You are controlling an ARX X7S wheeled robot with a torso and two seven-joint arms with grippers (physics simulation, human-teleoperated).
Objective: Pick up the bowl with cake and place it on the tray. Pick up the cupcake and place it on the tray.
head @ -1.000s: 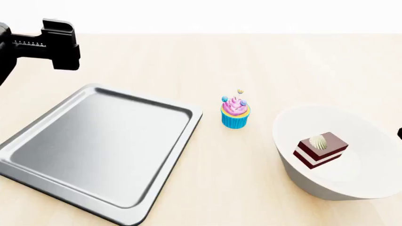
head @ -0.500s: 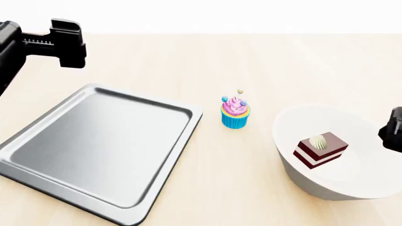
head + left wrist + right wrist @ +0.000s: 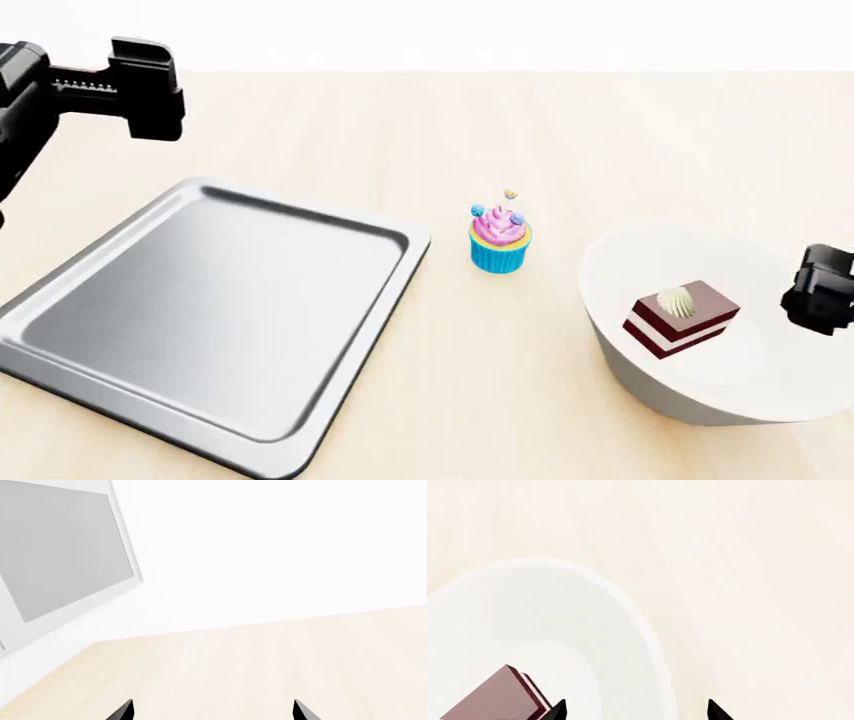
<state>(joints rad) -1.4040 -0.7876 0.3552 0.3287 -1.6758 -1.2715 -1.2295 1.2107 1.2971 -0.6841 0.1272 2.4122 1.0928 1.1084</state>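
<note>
Bowl point(image 3: 707, 330) on counter point(image 3: 561, 130), right pincer point(image 3: 635, 711) spread wide, empty, straddling rim for grab; left pincer point(image 3: 212, 711) open, idle.

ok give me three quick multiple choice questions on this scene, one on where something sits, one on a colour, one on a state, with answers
1. Where does the cupcake stand?
A. on the tray
B. on the table between the tray and the bowl
C. inside the bowl

2. What colour is the cupcake's wrapper?
A. blue
B. red
C. green

3. What state is the right gripper in?
A. shut on the bowl's rim
B. shut on the cake
C. open, holding nothing

Answers:
1 B, it stands on bare wood, apart from both.
2 A, the pleated wrapper under the pink frosting is blue.
3 C, the right wrist view shows its fingertips spread over the bowl's rim, with the cake untouched.
</note>
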